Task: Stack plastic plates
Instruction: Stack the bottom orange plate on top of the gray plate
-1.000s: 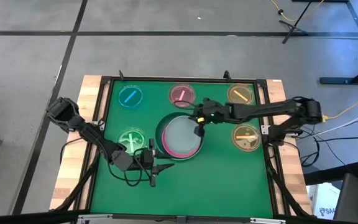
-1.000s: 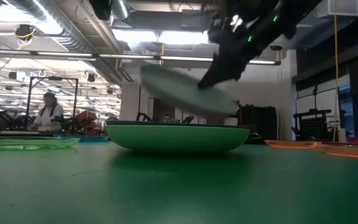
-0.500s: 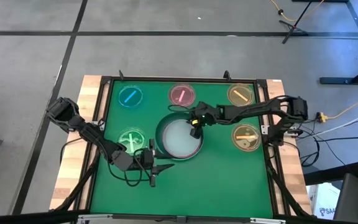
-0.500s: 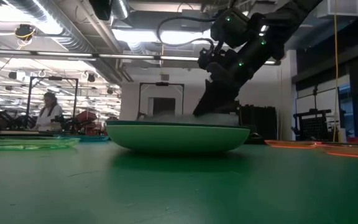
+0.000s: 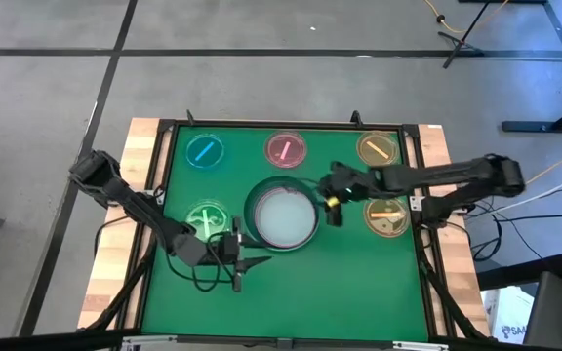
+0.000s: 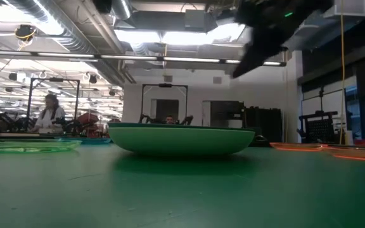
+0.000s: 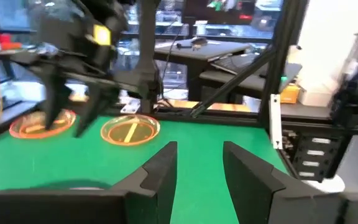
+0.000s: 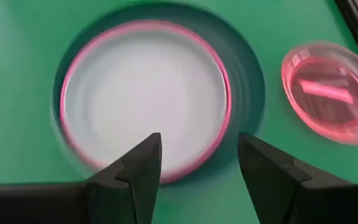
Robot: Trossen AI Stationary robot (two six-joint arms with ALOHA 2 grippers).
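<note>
The large plastic plates lie nested in one stack (image 5: 281, 216) at the table's middle. A pale grey-white plate (image 8: 145, 93) is on top, with a pink rim (image 8: 227, 99) and a dark green rim around it. In the low view the stack (image 6: 181, 139) rests on its green underside. Small translucent plates lie around it: blue (image 5: 204, 151), pink (image 5: 286, 149), amber (image 5: 378, 148), brown (image 5: 386, 215) and green (image 5: 207, 216). My right gripper (image 5: 334, 211) (image 8: 197, 165) hangs open just right of the stack, above the table. My left gripper (image 5: 259, 260) (image 7: 201, 162) waits open near the stack's near-left side.
A raised dark frame (image 5: 410, 156) borders the green mat, with wooden strips outside it. Bare mat lies along the near side (image 5: 301, 302). In the low view a person (image 6: 48, 114) stands far off in the room behind.
My right gripper has lowered the tilted pale grey-white plate into the stack, opened and let go. It has then risen and drawn back toward the table's right edge. The plate now lies level on top of the pink one.
</note>
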